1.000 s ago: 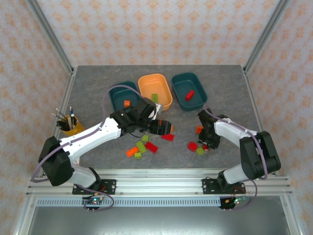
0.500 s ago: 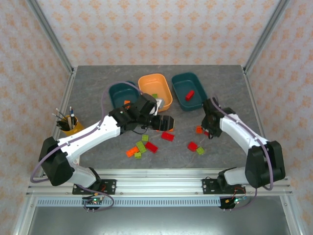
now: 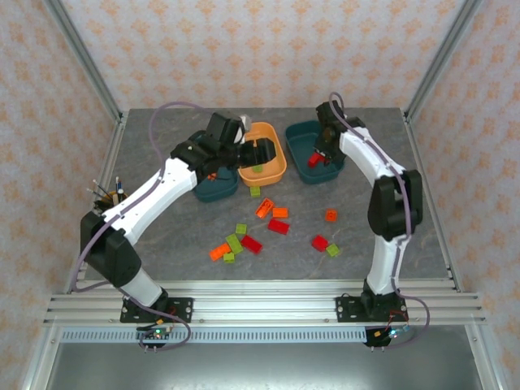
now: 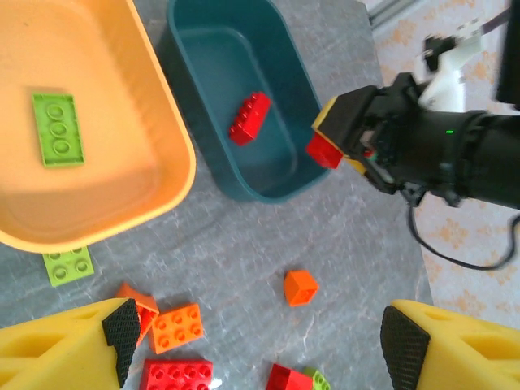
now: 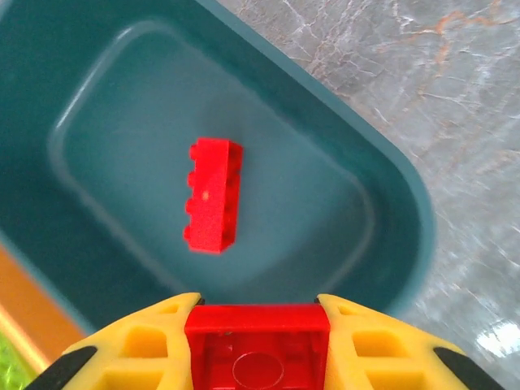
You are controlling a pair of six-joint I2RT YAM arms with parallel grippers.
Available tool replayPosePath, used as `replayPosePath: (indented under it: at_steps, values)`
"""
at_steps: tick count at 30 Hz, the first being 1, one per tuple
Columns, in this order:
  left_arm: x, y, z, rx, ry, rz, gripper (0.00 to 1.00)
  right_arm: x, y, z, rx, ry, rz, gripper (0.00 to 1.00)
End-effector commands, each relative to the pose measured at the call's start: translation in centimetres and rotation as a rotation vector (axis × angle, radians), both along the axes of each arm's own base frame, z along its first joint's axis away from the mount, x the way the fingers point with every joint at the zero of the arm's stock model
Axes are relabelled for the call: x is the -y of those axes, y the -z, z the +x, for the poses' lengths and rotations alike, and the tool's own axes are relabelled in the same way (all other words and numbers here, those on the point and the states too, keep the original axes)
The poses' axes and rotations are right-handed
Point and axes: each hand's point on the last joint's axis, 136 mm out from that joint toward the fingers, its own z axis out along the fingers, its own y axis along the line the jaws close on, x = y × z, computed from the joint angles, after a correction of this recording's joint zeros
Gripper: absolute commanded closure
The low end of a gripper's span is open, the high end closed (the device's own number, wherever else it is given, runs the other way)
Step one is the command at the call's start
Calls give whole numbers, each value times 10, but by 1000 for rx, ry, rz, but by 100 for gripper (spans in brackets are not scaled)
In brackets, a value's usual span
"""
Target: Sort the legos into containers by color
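Observation:
My right gripper (image 5: 258, 357) is shut on a small red lego (image 5: 258, 341) and hangs over the right teal container (image 5: 406, 211), where a longer red lego (image 5: 214, 195) lies. From above, that right gripper (image 3: 318, 156) is at the near end of this teal container (image 3: 294, 138). My left gripper (image 3: 262, 150) hovers open and empty over the orange container (image 3: 280, 166), which holds a green lego (image 4: 57, 128). Its fingertips (image 4: 122, 333) frame loose orange legos (image 4: 300, 287) on the table. A second teal container (image 3: 213, 188) lies under the left arm.
Several loose red, orange and green legos are scattered on the grey table in front of the trays, such as a red one (image 3: 279, 227) and a green one (image 3: 333, 250). A yellow pen cup (image 3: 110, 205) stands at the left edge. Metal frame posts flank the table.
The right arm lifted a red lego from the front right pile and swung it back over the right teal container. The left arm moved back from the table's middle to the orange container.

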Motion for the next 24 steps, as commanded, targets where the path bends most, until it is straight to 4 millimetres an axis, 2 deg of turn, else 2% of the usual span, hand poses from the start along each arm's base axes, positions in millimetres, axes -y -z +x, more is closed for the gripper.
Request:
replayPosePath:
  at_steps: [1, 4, 8, 11, 14, 19, 21, 24]
  values:
    - [-2, -14, 11, 21, -17, -6, 19, 15, 20, 4, -82, 62, -38, 74]
    - [0, -13, 14, 22, -14, -5, 19, 9, 36, 16, -116, 54, -30, 72]
    - [-4, -2, 11, -2, -22, 12, 19, 6, 53, 18, -176, 50, -34, 60]
    - [-9, 9, 5, -32, -37, 31, 19, 5, 49, 18, -164, 50, -24, 49]
    - [-15, 18, -4, -52, -45, 40, 19, 2, 30, 20, -111, 40, -1, 42]
    - [-31, 41, -24, -104, -51, 104, 21, -12, -30, 20, 18, -19, 7, 43]
    - [-36, 53, -34, -126, -37, 138, 22, -23, -58, 12, 88, -67, 7, 44]
    - [-36, 73, -47, -144, 19, 205, 24, -46, -83, -10, 181, -159, 48, 44]
